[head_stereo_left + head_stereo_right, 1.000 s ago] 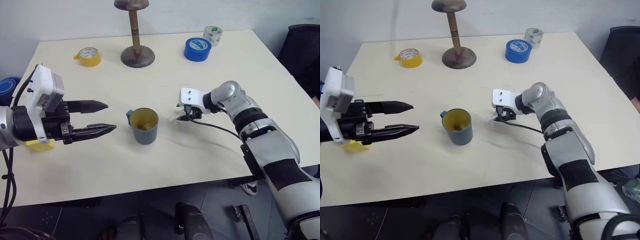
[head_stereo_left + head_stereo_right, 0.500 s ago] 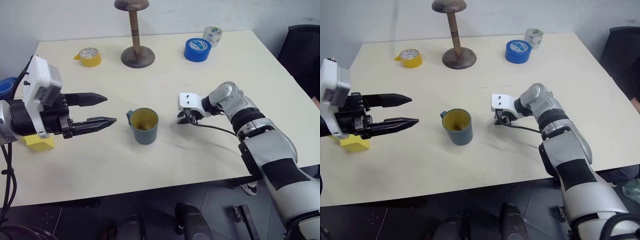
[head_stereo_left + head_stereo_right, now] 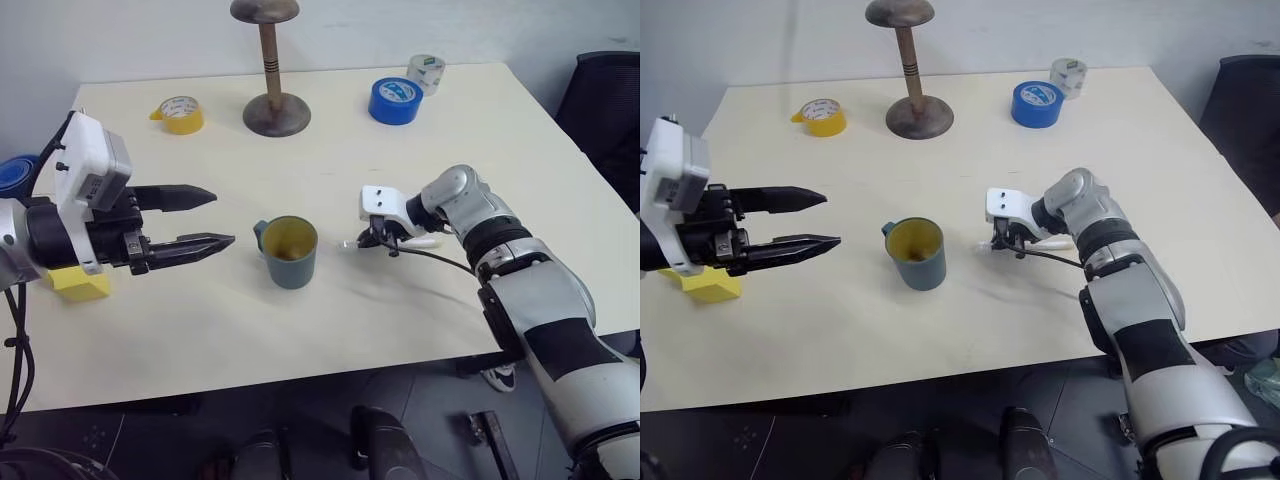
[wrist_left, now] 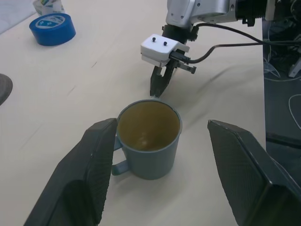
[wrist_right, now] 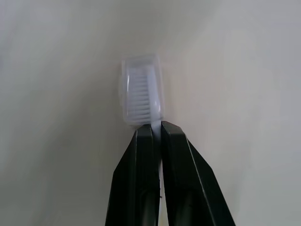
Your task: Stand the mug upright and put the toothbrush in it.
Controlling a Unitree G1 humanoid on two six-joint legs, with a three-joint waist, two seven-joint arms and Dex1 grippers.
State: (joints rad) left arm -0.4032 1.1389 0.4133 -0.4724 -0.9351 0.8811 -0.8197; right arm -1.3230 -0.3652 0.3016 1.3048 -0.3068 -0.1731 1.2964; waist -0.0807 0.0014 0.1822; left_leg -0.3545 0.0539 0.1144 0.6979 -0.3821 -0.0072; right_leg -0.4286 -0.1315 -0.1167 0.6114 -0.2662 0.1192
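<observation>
White toothbrush (image 5: 141,94) pinched in closed right end effector (image 5: 155,134); left end effector (image 4: 160,141) open, just left of upright mug (image 4: 148,139).

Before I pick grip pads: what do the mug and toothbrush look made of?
The mug looks like matte plastic or glazed ceramic: dull teal outside, yellowish inside, no sharp glints; either is possible. The toothbrush looks like glossy white plastic, with pale bristles under a clear cap-like cover.

table (image 3: 420,150) | wooden stand (image 3: 275,105) | yellow tape (image 3: 178,113) | blue tape (image 3: 393,99) | clear tape (image 3: 425,71) | yellow block (image 3: 78,285)
</observation>
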